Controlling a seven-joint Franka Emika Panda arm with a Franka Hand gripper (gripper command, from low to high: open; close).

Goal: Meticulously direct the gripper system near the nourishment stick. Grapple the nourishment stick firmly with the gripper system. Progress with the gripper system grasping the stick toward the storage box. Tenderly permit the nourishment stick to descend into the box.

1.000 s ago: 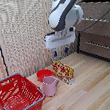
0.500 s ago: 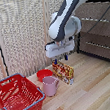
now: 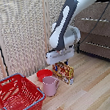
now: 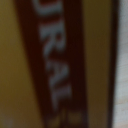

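In the exterior view we see the end effector [image 3: 60, 61] hanging directly over the snack package [image 3: 64, 72], which stands upright on the tabletop [image 3: 96, 87], long axis vertical, beside a pink mug [image 3: 49, 85]. The fingers are apart. The red basket [image 3: 17, 97] sits well off, past the mug.

In the wrist view we see only blurred package print [image 4: 55, 65], very close.

- The gripper system [image 3: 61, 63] has descended from above the nourishment stick [image 3: 64, 73] to the stick's upper edge.
- The arm's white end block now overlaps the stick's top in the exterior view.
- The arm has moved straight down.
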